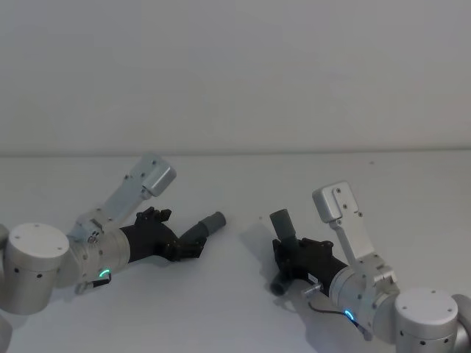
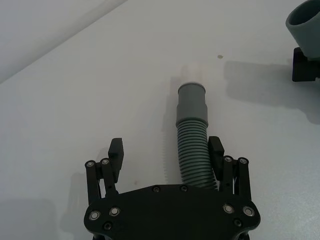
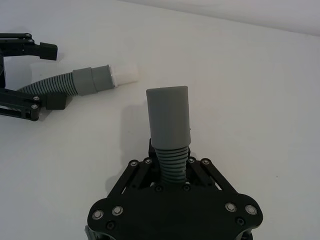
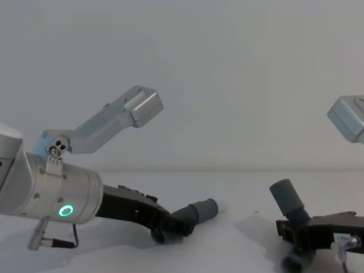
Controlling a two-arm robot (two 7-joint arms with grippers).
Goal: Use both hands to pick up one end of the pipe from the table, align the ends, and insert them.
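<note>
Grasp stage is partly complete, in our judgement. The right gripper (image 3: 170, 154) is clamped on the elbow piece (image 3: 169, 115), its mouth raised above the table (image 1: 221, 309). The left gripper (image 2: 166, 148) straddles the ribbed piece (image 2: 192, 150), fingers apart — closing, aligning and inserting remain.

Left claw (image 2: 165, 146) spread wide, right claw (image 3: 170, 151) clamped.
</note>
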